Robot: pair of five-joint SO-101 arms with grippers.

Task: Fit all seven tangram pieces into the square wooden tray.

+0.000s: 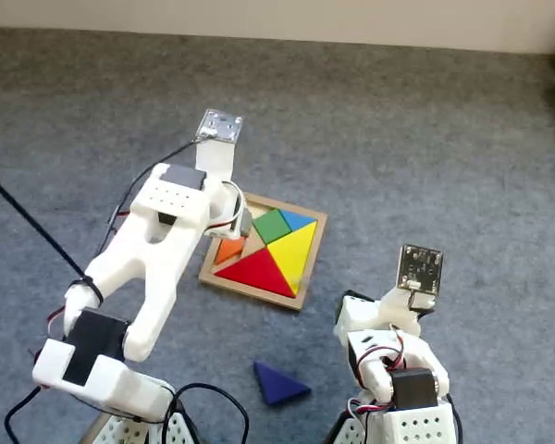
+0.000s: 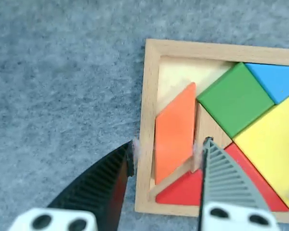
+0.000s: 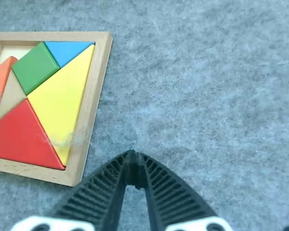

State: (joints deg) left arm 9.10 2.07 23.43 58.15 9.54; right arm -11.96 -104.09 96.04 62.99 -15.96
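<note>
The square wooden tray [image 1: 259,289] lies mid-carpet. In it are a green square [image 2: 233,98], a blue triangle [image 2: 277,79], a yellow triangle [image 2: 269,144] and a red triangle [image 2: 185,190]. An orange parallelogram [image 2: 174,132] lies tilted at the tray's [image 2: 149,96] left side, beside the red piece. My left gripper [image 2: 168,147] is open just above it. Its black finger [image 2: 125,161] is over the tray's outer rim and its grey finger [image 2: 212,159] over the tray floor. A dark purple triangle [image 1: 279,382] rests on the carpet in front of the tray. My right gripper [image 3: 131,158] is shut, low over bare carpet right of the tray [image 3: 98,96].
Grey carpet covers the whole work area. The left arm [image 1: 157,250] stretches over the tray's left edge, hiding that corner in the high view. The right arm [image 1: 388,356] sits folded at the near right. Cables trail at the near left.
</note>
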